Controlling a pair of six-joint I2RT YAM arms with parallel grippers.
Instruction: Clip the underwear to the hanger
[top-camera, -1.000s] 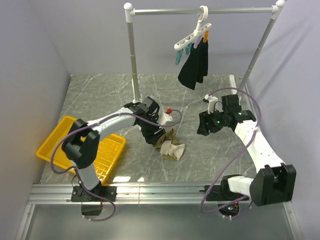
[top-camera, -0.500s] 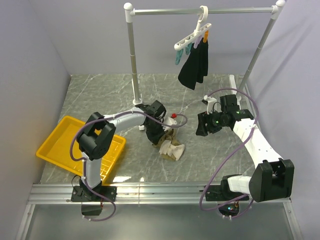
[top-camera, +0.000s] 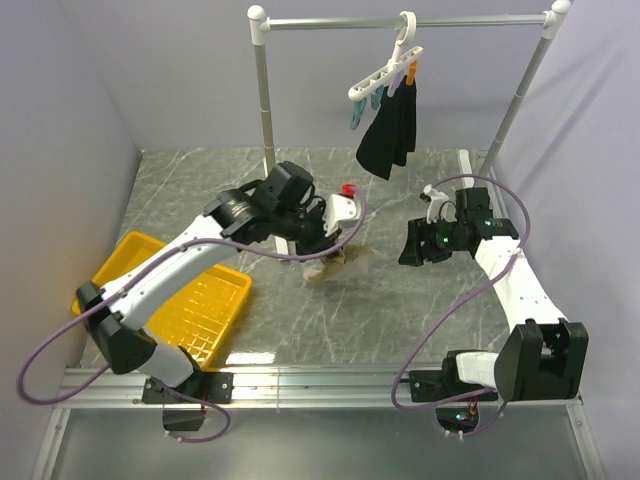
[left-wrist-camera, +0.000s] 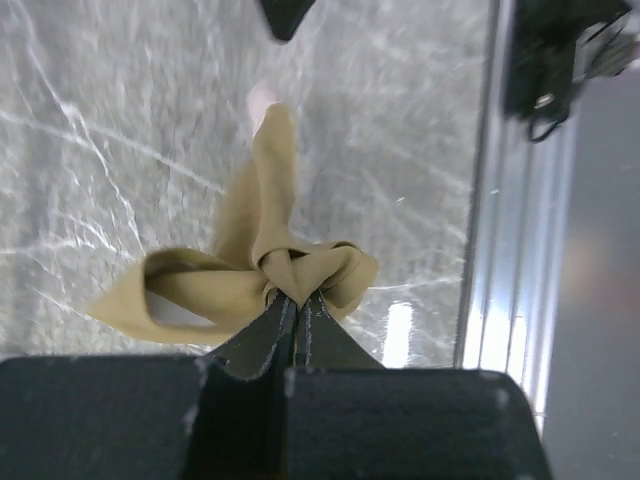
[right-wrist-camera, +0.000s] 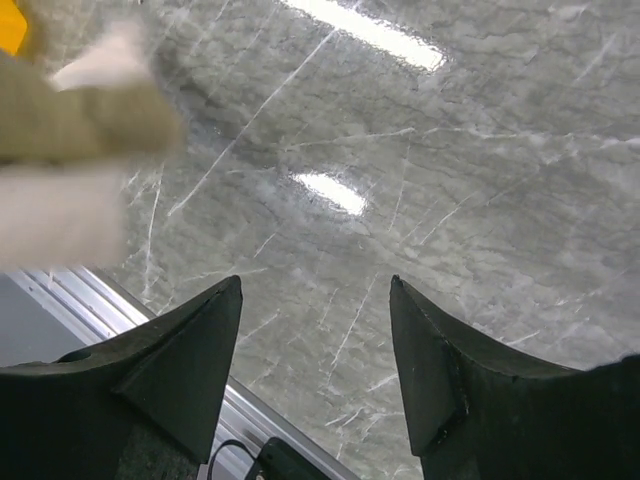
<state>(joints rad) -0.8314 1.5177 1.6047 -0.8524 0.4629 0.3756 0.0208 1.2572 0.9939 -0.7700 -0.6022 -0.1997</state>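
Observation:
The tan underwear (top-camera: 340, 262) hangs bunched above the marble table, pinched in my left gripper (top-camera: 322, 243). In the left wrist view the jaws are pressed together on a knot of the underwear (left-wrist-camera: 290, 270), with my left gripper (left-wrist-camera: 297, 296) at the lower middle. The white hanger (top-camera: 385, 72) hangs by its hook from the silver rail at the top, with teal, purple and orange clips; a black garment (top-camera: 390, 130) is clipped to it. My right gripper (top-camera: 407, 248) hovers right of the underwear, its fingers spread with nothing between them. In its own view my right gripper (right-wrist-camera: 315, 284) faces bare marble, the underwear (right-wrist-camera: 85, 125) blurred at the upper left.
A yellow tray (top-camera: 215, 310) lies at the front left. The silver rail's left post (top-camera: 266, 120) stands behind my left arm and its right post (top-camera: 520, 90) slants down at the back right. Grey walls close in both sides. An aluminium rail (top-camera: 320, 385) runs along the near edge.
My left gripper shut on the underwear and lifted it off the table, up and slightly right. The left arm has stretched out. The right gripper stayed almost still.

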